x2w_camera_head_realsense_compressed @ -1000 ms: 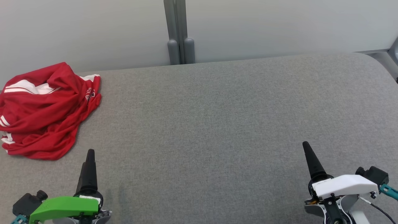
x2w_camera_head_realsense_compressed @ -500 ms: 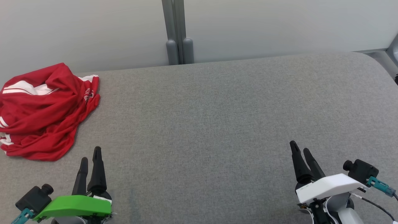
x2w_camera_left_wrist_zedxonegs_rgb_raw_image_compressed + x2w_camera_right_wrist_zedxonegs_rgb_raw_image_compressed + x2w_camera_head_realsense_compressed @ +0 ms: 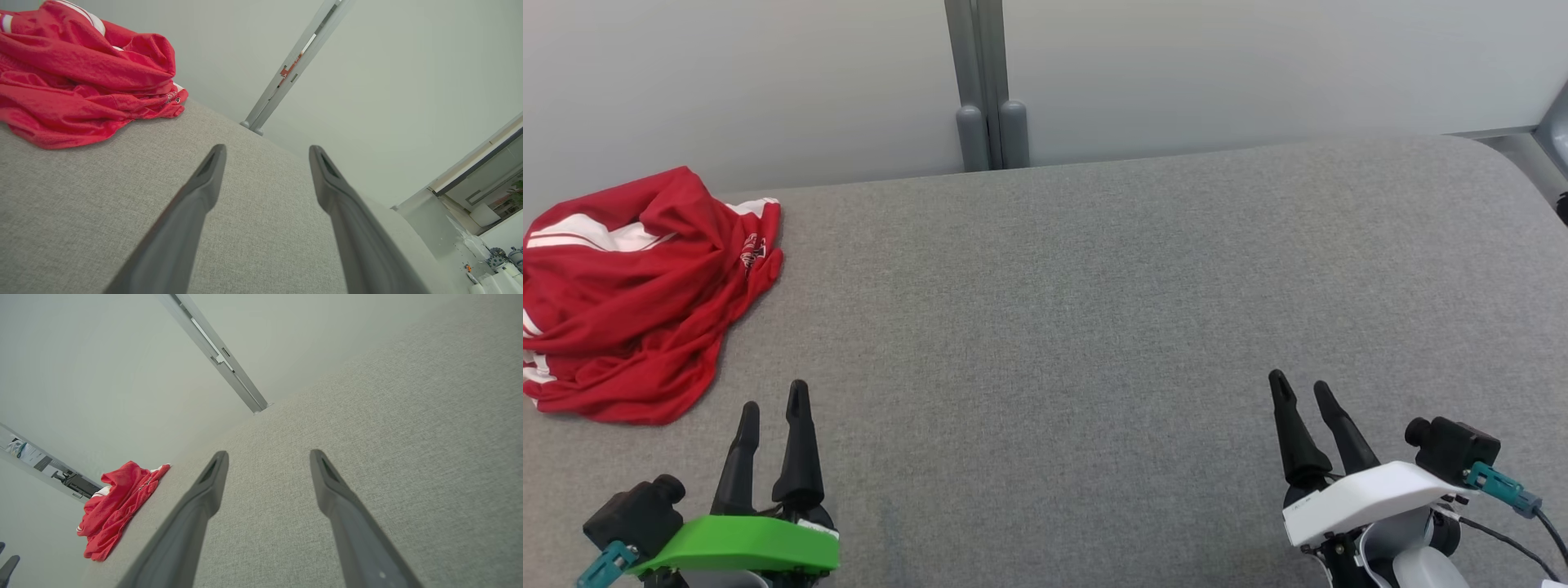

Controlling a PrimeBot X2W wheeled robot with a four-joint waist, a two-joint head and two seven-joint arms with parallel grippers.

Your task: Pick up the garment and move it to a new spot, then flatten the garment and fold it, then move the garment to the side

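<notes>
Red sports top (image 3: 637, 286), white stripes on it, lies crumpled in a heap at the far-left corner of the grey padded surface (image 3: 1094, 327), its far side close to the wall and part of it cut off by the left edge of the head view. Left gripper (image 3: 774, 395) sits at the near left, jaws spread wide with nothing between them. Right gripper (image 3: 1297, 380) sits at the near right, jaws likewise spread and empty. The relation that matters: the heap lies farther out and a little to the left of the left gripper, near it but not touching. From the right gripper it is well apart, across most of the surface. In my left wrist view the cloth sits up and to the left of the fingers, so they point past its right side, not at it. I judge the left arm the one to go, swinging left as it reaches. The heap has no clean long axis that I can read. Its near hem makes a loose, low edge facing the gripper, likely the easiest place to pinch. The pick-up is not yet begun, and the middle of the surface is open for laying it down.
</notes>
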